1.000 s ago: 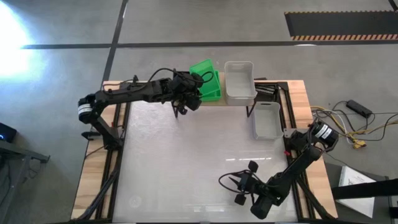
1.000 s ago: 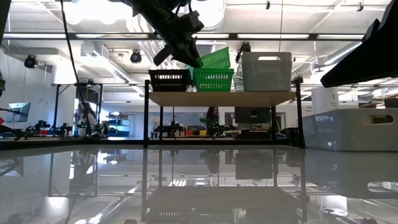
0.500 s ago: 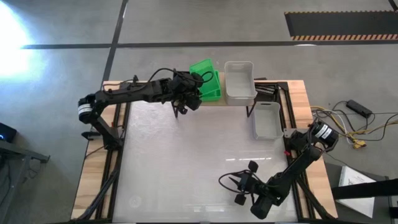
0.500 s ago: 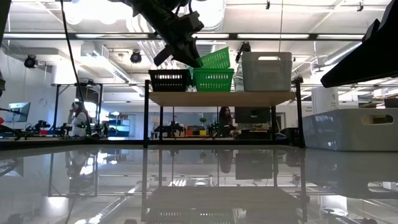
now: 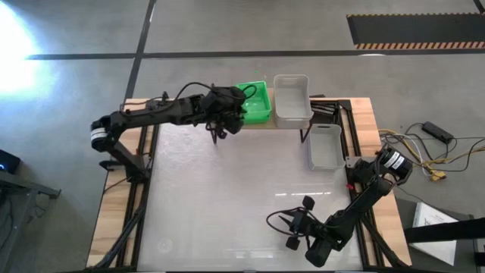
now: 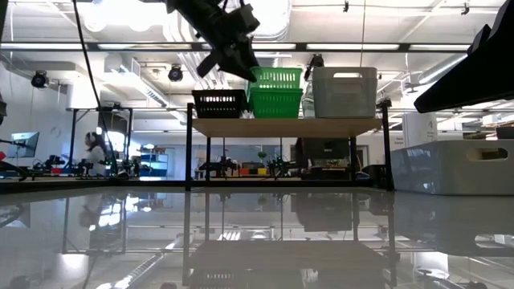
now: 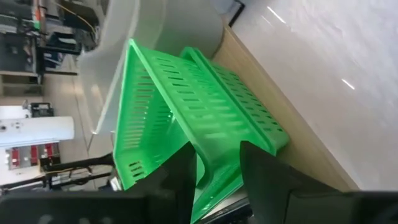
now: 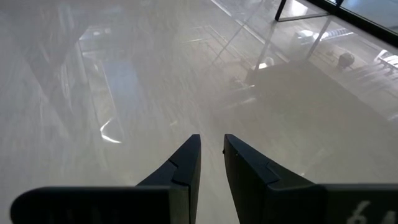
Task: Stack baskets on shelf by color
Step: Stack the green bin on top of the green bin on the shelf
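The left arm stretches across to the shelf, its left gripper parted around the rim of the upper green basket, nested level in the lower one. The right gripper rests low near the table's front, fingers nearly closed, empty.

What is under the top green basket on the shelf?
Under the top green basket sits another green basket, which rests on the wooden shelf. The low view shows only their sides, so what is inside them stays hidden.
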You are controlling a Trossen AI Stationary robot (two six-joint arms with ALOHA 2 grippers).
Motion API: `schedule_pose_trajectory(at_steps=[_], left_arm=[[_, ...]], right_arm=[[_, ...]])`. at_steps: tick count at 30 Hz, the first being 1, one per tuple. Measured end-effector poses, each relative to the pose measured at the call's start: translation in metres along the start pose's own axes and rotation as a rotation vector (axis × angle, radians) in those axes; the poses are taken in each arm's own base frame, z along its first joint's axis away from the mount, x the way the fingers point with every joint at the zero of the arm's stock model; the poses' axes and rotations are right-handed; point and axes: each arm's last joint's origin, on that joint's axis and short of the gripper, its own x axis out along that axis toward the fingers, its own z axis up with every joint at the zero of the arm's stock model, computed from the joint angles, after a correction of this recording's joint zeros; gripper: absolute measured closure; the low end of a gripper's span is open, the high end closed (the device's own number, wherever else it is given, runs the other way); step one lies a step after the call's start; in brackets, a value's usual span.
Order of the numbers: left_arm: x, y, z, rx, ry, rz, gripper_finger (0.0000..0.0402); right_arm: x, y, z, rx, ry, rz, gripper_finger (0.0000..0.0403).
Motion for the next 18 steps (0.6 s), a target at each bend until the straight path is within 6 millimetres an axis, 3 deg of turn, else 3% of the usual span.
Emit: schedule_pose_trajectory(at_steps=[9,18], left_arm=[[-0.024,0.007,0.009,-0.142,-0.062,0.070,0.0297],[-0.005,-0.004,0.005,-0.007,0.013,0.084,0.0297]], right_arm=[[0.000,0.000,0.000,-0.003,0.000,0.000,0.0339],[0.000,0.000,0.000,-0.001,0.000,0.000,0.0339]])
